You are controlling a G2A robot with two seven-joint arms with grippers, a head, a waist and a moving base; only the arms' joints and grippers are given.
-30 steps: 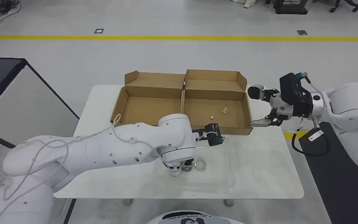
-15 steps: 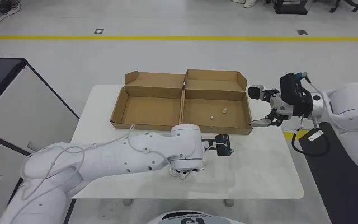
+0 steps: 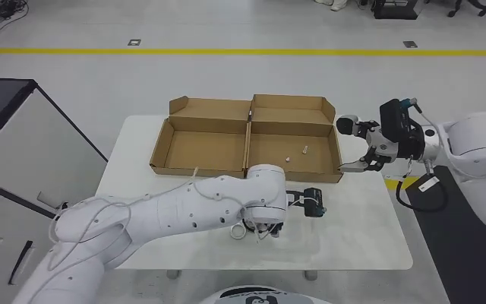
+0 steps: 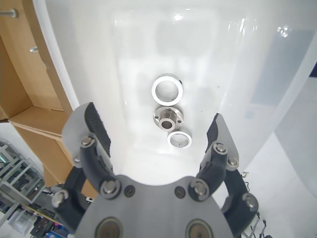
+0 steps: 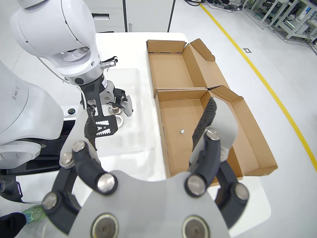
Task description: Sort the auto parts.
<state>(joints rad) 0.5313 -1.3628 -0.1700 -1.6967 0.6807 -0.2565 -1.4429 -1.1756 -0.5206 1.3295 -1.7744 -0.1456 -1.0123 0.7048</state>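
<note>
Nearest, lower centre of the top view: left gripper [image 4: 153,111] hangs over a shallow clear tray [image 4: 49,50] on the white table [image 3: 364,235]. Its fingers are spread wide and hold nothing.

- Three metal parts lie in a tight row on the tray floor: a large ring [image 4: 171,101], a flanged hub [image 4: 176,113] and a small ring [image 4: 182,145].
- The hub almost touches both rings.
- The hub sits in the gap between the ribbed pads [image 4: 97,122], with clear space on both sides.
- The open straddle suggests the hub is the intended pick. With the rings so close, a closing pad could nudge one.
- The tray seems to serve as the supply bin, keeping round parts from rolling off the table.

Farther back, upper centre of the top view: an open cardboard box [image 3: 247,144], split by a middle wall into two compartments.

- The left compartment is bare.
- The right compartment holds two small bolts [image 3: 304,150], slightly apart.
- The split likely means one kind of part per side. If so, fasteners go right and rings and the hub go left.

Right edge of the top view, by the box's right end: right gripper [image 3: 351,144]. Its fingers are apart and it is empty. It sits well away from the tray, probably parked so the left arm has a free path between tray and box.
</note>
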